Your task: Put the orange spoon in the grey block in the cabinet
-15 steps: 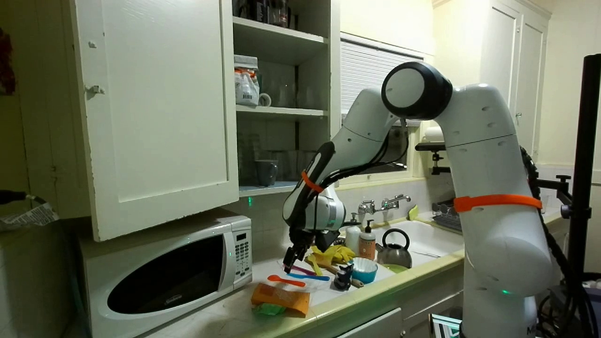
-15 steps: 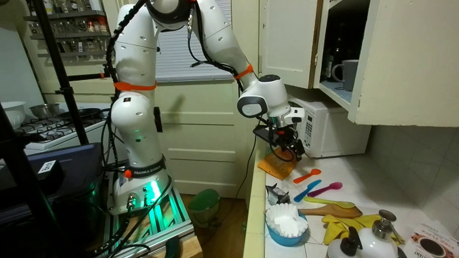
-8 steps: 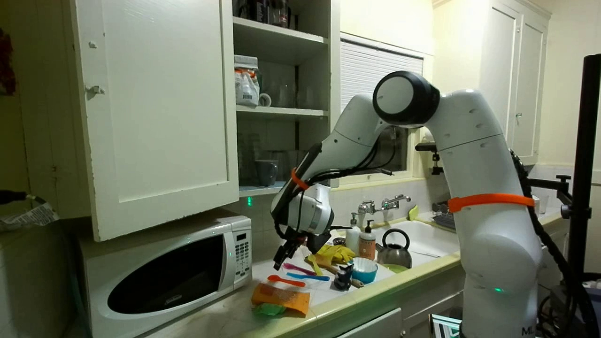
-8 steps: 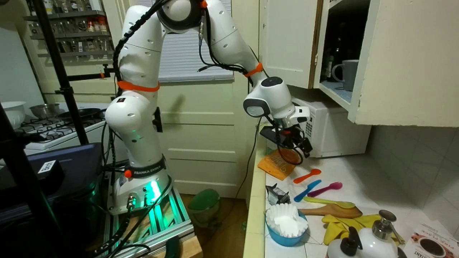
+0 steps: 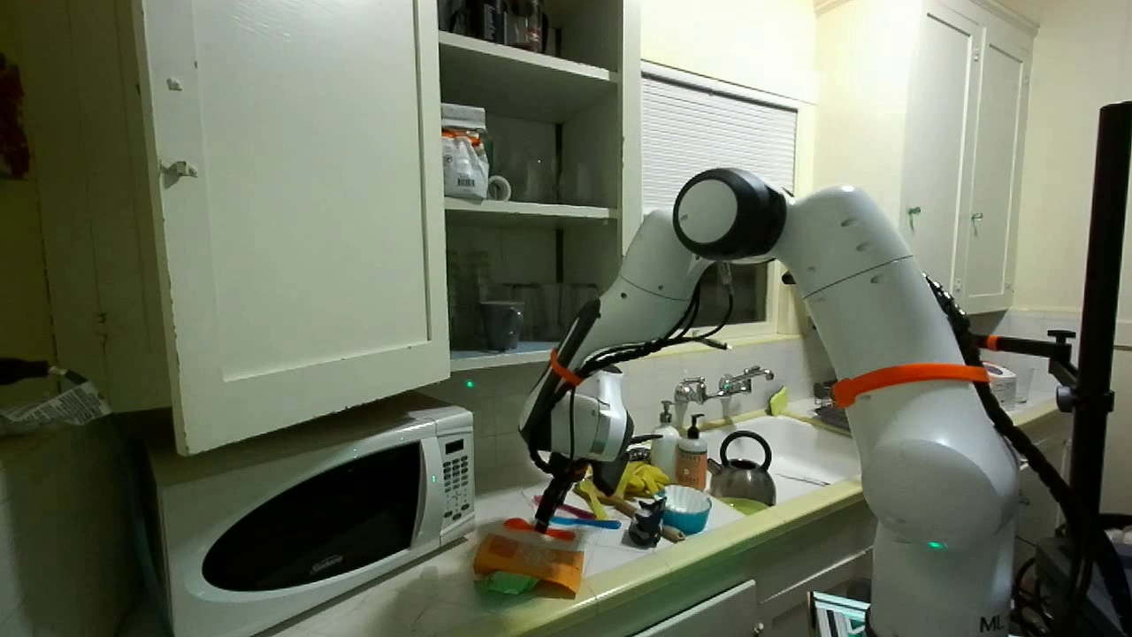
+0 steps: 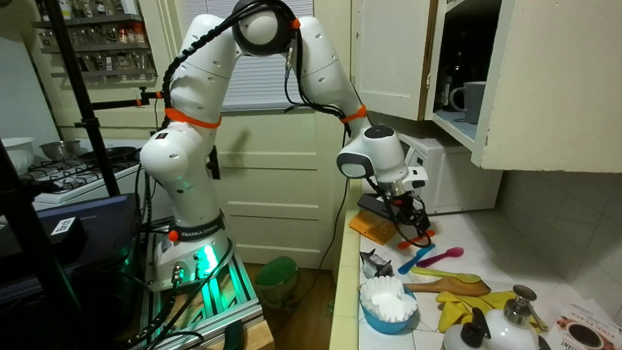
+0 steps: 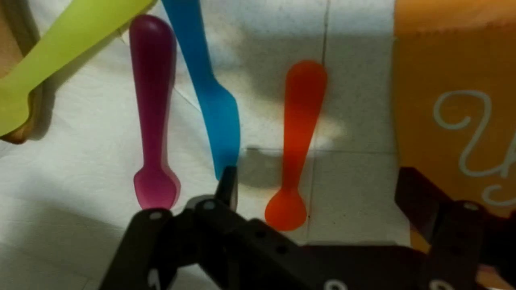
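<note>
The orange spoon [image 7: 300, 129] lies flat on the white tiled counter, its bowl toward my gripper in the wrist view. It also shows in both exterior views [image 5: 520, 525] [image 6: 404, 245], partly covered by my gripper. My gripper [image 7: 318, 183] is open and empty. In the wrist view its fingers stand on either side of the spoon's bowl end, the spoon closer to the left finger. In both exterior views the gripper [image 5: 543, 522] [image 6: 423, 231] is low over the spoon. I see no grey block; a grey mug [image 5: 502, 325] [image 6: 474, 102] stands on the open cabinet's lowest shelf.
A blue knife [image 7: 219, 117], a purple spoon [image 7: 153, 100] and a yellow-green utensil [image 7: 68, 44] lie beside the spoon. An orange packet [image 7: 447, 121] lies on its other side. A microwave [image 5: 327, 522] stands under the open cabinet door [image 5: 309, 203].
My gripper first shifted a little toward the microwave, then came down over the orange spoon. The spoon and the other objects have not moved.
</note>
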Available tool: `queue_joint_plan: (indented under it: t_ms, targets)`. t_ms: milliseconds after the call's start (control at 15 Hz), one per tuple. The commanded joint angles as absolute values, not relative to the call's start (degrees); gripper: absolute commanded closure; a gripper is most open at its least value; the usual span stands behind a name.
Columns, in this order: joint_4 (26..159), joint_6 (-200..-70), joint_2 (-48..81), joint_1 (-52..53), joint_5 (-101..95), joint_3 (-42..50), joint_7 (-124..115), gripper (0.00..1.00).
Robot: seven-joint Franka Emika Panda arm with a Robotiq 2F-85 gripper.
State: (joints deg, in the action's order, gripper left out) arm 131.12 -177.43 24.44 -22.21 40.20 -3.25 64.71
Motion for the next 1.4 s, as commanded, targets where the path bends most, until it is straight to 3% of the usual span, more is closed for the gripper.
queue_joint_plan:
  t_ms: [0,200,467,800,933,1067,1133,1267,1333]
  targets:
    - [130.3,-177.4,24.5,-25.1,42.3,-7.8,66.9,0.0]
    - [128.4,-178.2,26.0,-26.5,42.4,-10.1,66.3,0.0]
    - [126.4,-178.5,28.1,-26.4,41.1,-9.3,65.7,0.13]
    - [124.0,-178.9,30.9,-25.8,40.8,-7.5,64.9,0.1]
    - [123.1,-178.8,31.9,-25.3,40.6,-6.7,64.5,0.16]
    - [122.1,-178.5,33.2,-24.5,40.5,-5.6,63.6,0.28]
    - [121.7,-178.4,33.7,-24.2,40.5,-5.0,63.2,0.43]
    - [120.9,-178.0,34.5,-23.9,40.7,-4.3,62.7,0.5]
    - [120.7,-177.8,34.5,-23.8,40.7,-4.3,62.5,0.62]
